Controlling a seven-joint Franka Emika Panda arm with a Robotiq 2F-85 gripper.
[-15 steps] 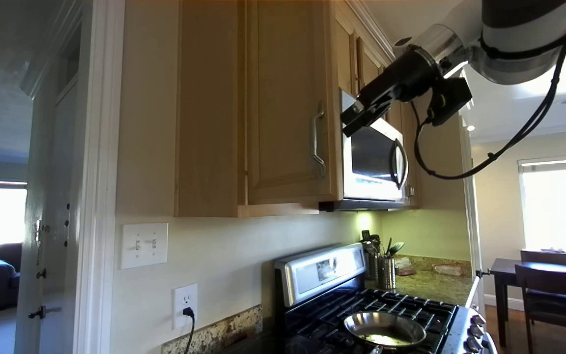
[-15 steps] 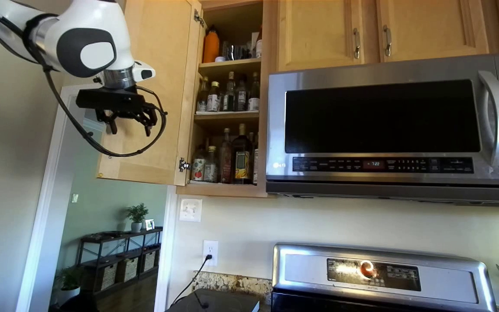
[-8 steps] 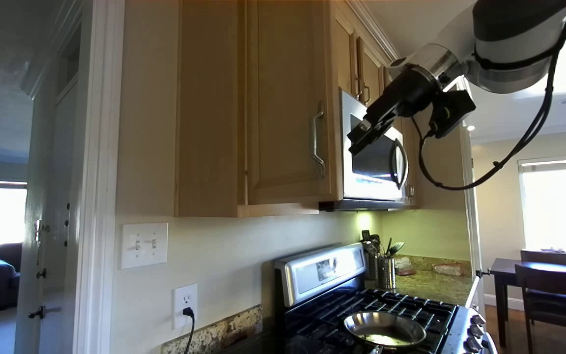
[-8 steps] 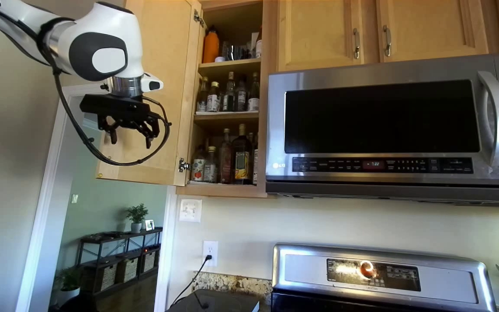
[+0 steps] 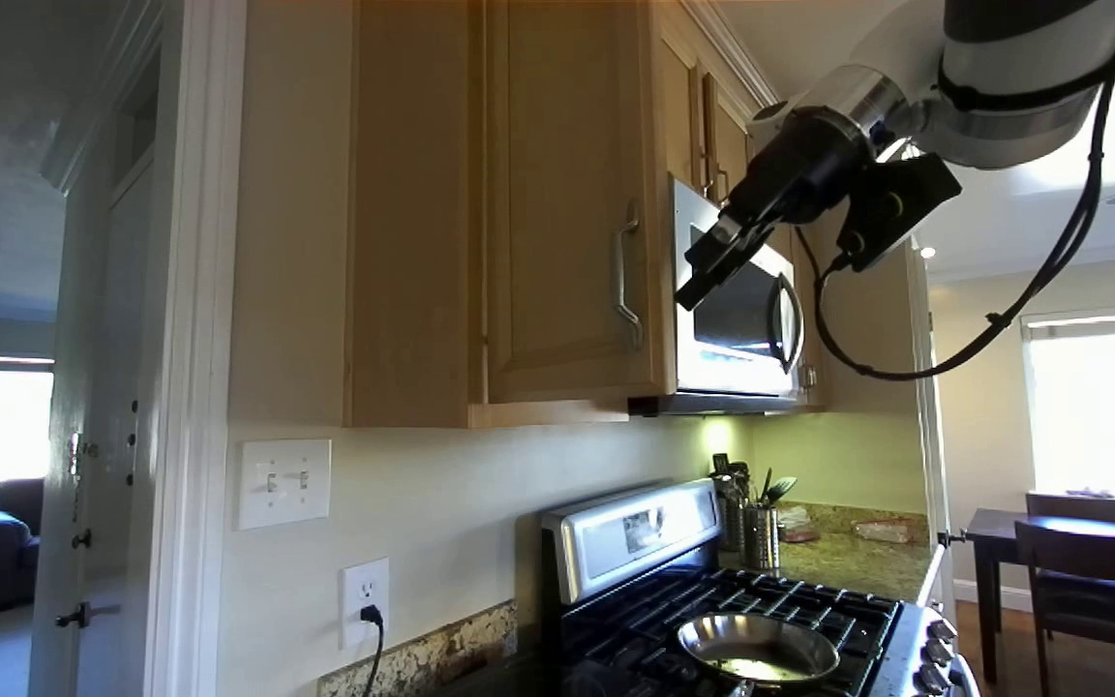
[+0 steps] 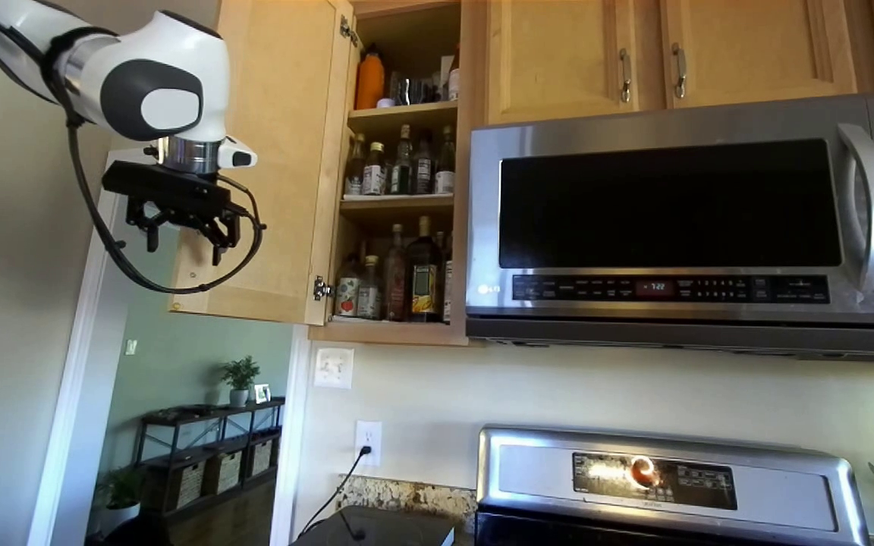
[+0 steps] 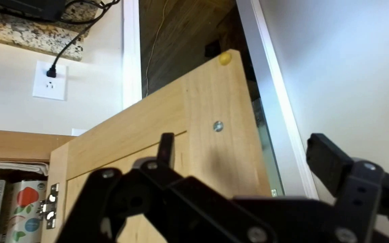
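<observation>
The gripper is lower than one second ago, and in an exterior view one finger now appears past the edge of the cabinet door.

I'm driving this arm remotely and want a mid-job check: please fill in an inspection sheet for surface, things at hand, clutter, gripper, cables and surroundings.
Surface: stove with a metal pan on it.
Things at hand: cabinet door, swung open.
Clutter: bottles standing on the cabinet shelves; metal utensil holder beyond the metal pan.
Gripper: open, holding nothing, near the cabinet door's inner face; no contact seen.
Cables: arm cable hangs in a loop below the gripper; a corded black plug sits in the wall outlet.
Surroundings: microwave above the stove; potted plant seen through the doorway.
</observation>
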